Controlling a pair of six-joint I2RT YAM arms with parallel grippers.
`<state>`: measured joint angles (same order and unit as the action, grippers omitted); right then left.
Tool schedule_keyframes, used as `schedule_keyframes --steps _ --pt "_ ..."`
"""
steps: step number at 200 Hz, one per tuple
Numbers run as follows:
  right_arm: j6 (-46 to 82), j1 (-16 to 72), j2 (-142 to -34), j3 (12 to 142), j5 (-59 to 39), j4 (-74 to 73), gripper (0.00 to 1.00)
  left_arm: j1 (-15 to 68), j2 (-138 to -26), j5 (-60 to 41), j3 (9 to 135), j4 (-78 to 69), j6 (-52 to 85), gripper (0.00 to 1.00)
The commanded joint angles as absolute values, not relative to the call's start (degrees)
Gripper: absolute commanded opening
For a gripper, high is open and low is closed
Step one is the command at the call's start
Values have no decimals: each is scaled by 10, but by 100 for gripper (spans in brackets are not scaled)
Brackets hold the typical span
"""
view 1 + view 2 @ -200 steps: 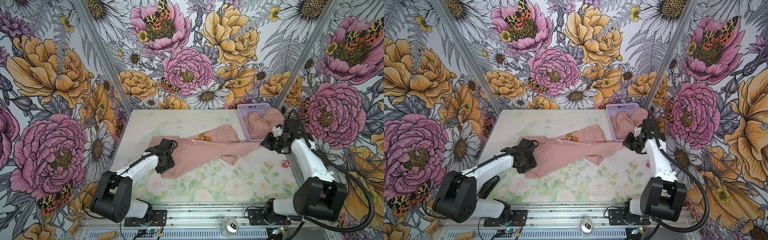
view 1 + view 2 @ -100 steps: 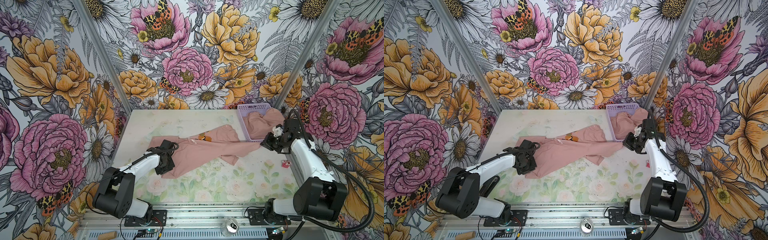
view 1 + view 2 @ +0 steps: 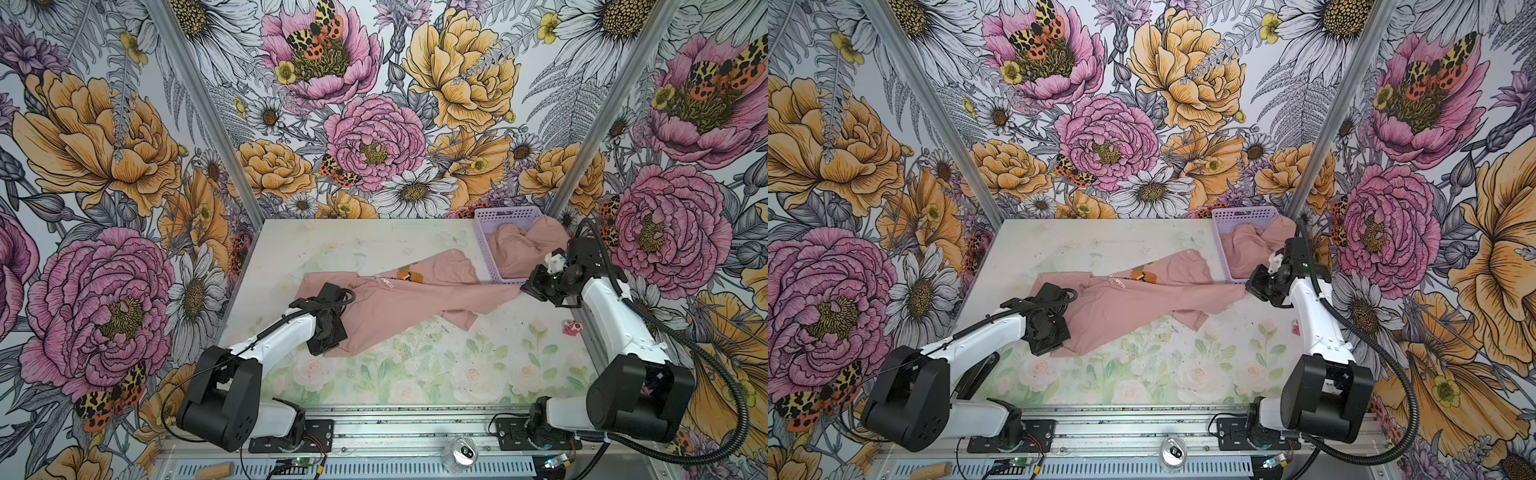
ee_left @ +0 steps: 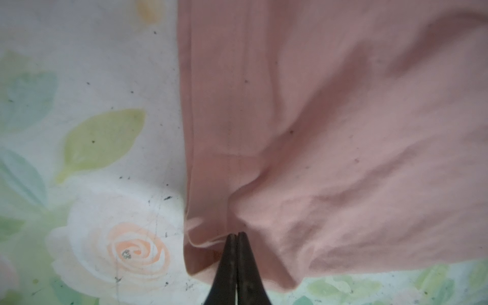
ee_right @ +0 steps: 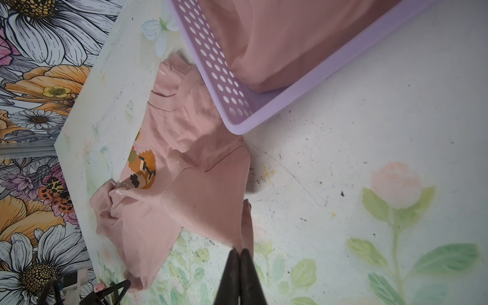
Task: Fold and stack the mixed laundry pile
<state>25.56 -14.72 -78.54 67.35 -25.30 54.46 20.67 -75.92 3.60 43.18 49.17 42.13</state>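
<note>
Between flowered walls (image 3: 374, 124), the pale rose-printed surface (image 3: 415, 374) carries a pink T-shirt (image 3: 399, 303), both grippers' jaws clenched on its opposite edges, beside a lavender basket (image 3: 484, 245).

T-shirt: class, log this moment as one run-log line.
phase: spreading | left gripper: shut on T-shirt hem | right gripper: shut on T-shirt corner | basket: pink garment inside, unfolded

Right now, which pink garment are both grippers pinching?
The printed T-shirt spread on the table; the plain pink garment sits untouched in the lavender basket.
</note>
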Motion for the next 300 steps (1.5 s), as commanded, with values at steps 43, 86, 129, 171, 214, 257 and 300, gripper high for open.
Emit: schedule_keyframes --steps 43,86,129,171,214,257,300 --pt "266 -146 -741 737 -281 559 0 188 -609 111 544 589 438 0" --pt "280 -140 -721 890 -301 593 0 143 -575 184 718 597 373 0" --pt "313 -134 -771 1129 -323 594 0 103 -630 219 935 562 274 0" --pt "358 -130 -935 1479 -326 591 0 47 -734 174 1112 500 229 0" --pt "469 -126 -1086 1627 -330 400 0 14 -832 144 1205 365 218 0" --pt "498 -117 -1160 1629 -290 189 0 -11 -941 124 1292 270 213 0" --pt "481 -104 -1217 1635 -243 69 0 -46 -1035 89 1370 195 228 0"
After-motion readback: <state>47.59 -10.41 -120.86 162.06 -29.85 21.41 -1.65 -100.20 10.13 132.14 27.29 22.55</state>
